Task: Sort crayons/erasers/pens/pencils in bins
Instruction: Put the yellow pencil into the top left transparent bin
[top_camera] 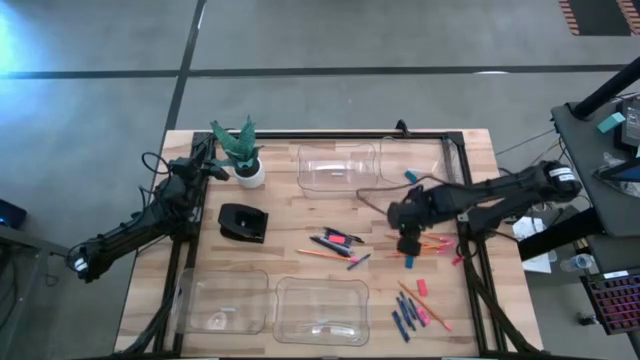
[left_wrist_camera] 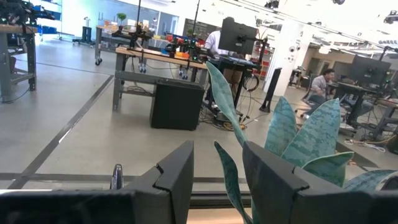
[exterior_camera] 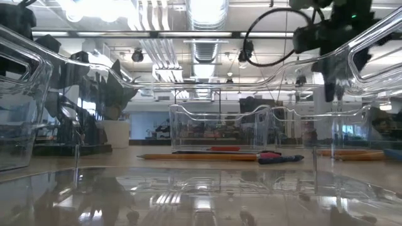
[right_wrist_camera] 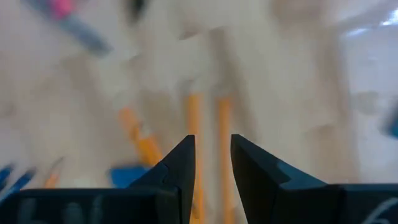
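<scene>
Hanging over the right-centre of the bench [top_camera: 200, 200], the right claw [top_camera: 408, 243] sits just above a small cluster of orange pencils [top_camera: 432, 243]. Its own camera shows the two dark fingers [right_wrist_camera: 180, 168] set a little apart with nothing between them, and blurred orange pencils [right_wrist_camera: 194, 124] on the wood beneath.

The left claw [top_camera: 208, 152] waits at the upper left of the high view, up against the small potted plant [top_camera: 243, 155]. In its wrist view the fingers [left_wrist_camera: 177, 177] stand apart with only a green leaf [left_wrist_camera: 230, 112] showing in the gap; they hold nothing.

Four clear bins are spread over the bench: one at top centre [top_camera: 338, 166], one to its right at the top [top_camera: 425, 160], and two along the bottom edge, left [top_camera: 222, 300] and centre [top_camera: 320, 310]. Only the top-right one looks to hold any sorted piece, though clear plastic makes that hard to judge.

Most of the rest is loose on the wood. Near the middle lie black pens [top_camera: 330, 245] with a pink eraser [top_camera: 337, 236] and a long pencil [top_camera: 320, 254] beside them. At the lower right sit dark-blue crayons [top_camera: 403, 320], another pencil [top_camera: 425, 305] and a pink eraser [top_camera: 421, 287]. A light-blue eraser [top_camera: 410, 176] lies at the upper right, inside the top-right bin.

A black box-like object [top_camera: 242, 222] rests left of centre, below the plant.
</scene>
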